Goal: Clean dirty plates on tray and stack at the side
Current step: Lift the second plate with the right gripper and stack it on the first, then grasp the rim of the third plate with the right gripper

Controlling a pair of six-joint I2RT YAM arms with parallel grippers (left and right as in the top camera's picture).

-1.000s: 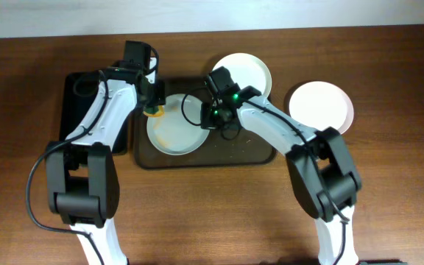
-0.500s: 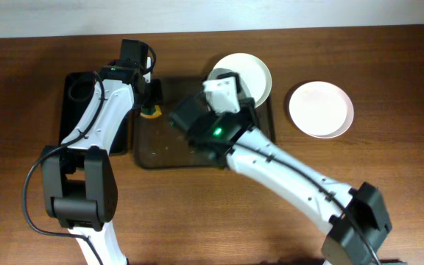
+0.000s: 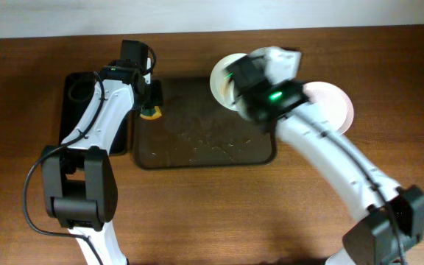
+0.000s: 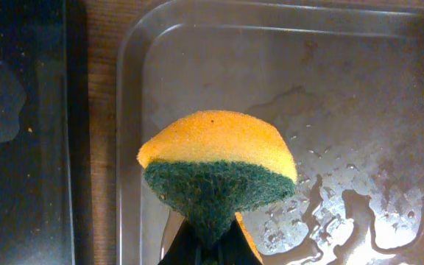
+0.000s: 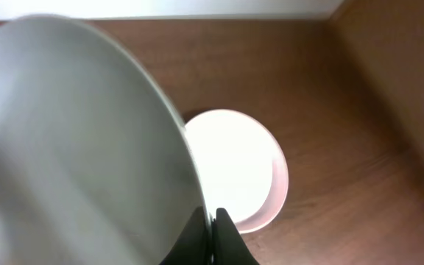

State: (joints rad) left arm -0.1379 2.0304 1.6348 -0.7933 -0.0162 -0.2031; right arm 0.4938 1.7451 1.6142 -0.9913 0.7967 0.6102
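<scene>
Yellow and green sponge (image 4: 216, 177) is clenched in the left gripper (image 4: 210, 246), low in the left wrist view, over the wet left end of the brown tray (image 4: 271, 66). Right gripper (image 5: 213, 234) is grasping the rim of a pale plate (image 5: 72, 154), which is tilted and fills the left of its view. Behind, at centre, a white plate (image 5: 234, 162) lies on the wooden table (image 5: 359, 110), outside the tray.
</scene>
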